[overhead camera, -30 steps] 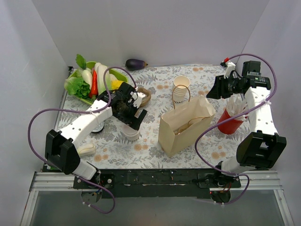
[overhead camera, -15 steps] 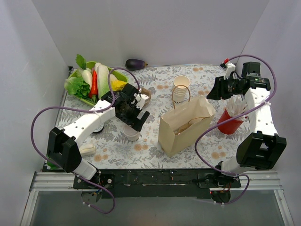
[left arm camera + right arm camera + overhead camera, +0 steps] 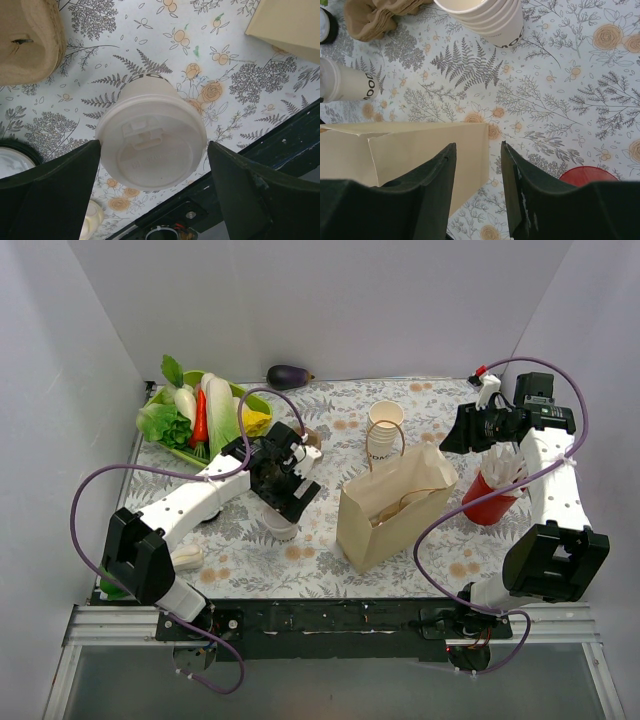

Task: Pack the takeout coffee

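The takeout coffee (image 3: 150, 127) stood lidded on the floral counter (image 3: 150, 35), between the wide-spread fingers (image 3: 50, 195) of the left hand (image 3: 153, 152). The right hand (image 3: 477, 147) hung half-open, empty, above the paper bag (image 3: 420, 150). The cup's print was unreadable.

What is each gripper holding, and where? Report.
Nothing. The left gripper has open jaws straddling the takeout coffee at lid level; the right gripper is empty.

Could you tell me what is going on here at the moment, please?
The left claw is open and lowered over the lidded coffee cup, one finger on each side, not yet gripping it. The cup stands upright beside the open paper bag. The right claw hovers open above the bag's edge, holding nothing.
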{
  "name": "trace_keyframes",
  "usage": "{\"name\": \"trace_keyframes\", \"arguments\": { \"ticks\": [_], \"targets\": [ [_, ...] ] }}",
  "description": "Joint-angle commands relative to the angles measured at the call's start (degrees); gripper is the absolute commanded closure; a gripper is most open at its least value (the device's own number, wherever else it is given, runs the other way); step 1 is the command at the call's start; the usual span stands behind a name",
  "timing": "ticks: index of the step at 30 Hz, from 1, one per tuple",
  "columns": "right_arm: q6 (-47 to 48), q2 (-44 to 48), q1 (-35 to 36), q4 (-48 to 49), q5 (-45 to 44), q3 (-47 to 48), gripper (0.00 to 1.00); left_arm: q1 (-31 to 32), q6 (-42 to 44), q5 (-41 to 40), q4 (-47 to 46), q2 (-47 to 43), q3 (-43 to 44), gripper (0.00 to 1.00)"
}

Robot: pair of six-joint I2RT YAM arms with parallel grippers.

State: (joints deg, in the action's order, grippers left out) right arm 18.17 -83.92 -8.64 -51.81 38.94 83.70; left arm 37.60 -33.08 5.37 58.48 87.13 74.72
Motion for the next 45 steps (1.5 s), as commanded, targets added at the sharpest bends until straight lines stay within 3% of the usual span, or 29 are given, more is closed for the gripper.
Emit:
{"name": "trace_keyframes", "arguments": {
  "ticks": [1, 3, 11, 16, 19, 20, 32, 45],
  "targets": [
    [0.5, 2.2, -0.1, 1.7, 0.3, -1.0, 0.51, 0.3, 2.8, -0.2, 1.5, 0.3, -0.5, 0.14],
    [0.5, 2.2, -0.1, 1.9, 0.3, -1.0, 0.51, 0.3, 3.5, 0.9, 3.1, 1.0, -0.3, 0.23],
    [0.3, 1.6, -0.1, 1.9, 0.8, -1.0, 0.51, 0.3, 8.6, 2.8, 2.2, -2.5, 0.6, 0.23],
    [0.0, 1.2, -0.1, 2.2, 1.2, -0.9, 0.51, 0.3, 19.1, 5.2, -1.2, -6.1, -1.6, 0.17],
    [-0.2, 1.0, -0.1, 2.2, 1.4, -0.6, 0.51, 0.3, 22.2, 4.3, -2.5, -6.7, -2.4, 0.05],
    [-0.1, 0.9, -0.1, 2.1, 1.4, -0.5, 0.51, 0.3, 22.3, 4.3, -2.4, -6.7, -2.1, 0.02],
    [0.0, 0.5, -0.1, 1.7, 1.5, -0.6, 0.51, 0.3, 9.4, 4.2, 5.8, 0.7, 6.0, 0.02],
    [0.0, -1.1, -0.1, 1.5, 1.7, 0.4, 0.51, 0.3, 7.7, 1.9, 7.7, 3.9, 7.6, 0.02]
  ]
}}
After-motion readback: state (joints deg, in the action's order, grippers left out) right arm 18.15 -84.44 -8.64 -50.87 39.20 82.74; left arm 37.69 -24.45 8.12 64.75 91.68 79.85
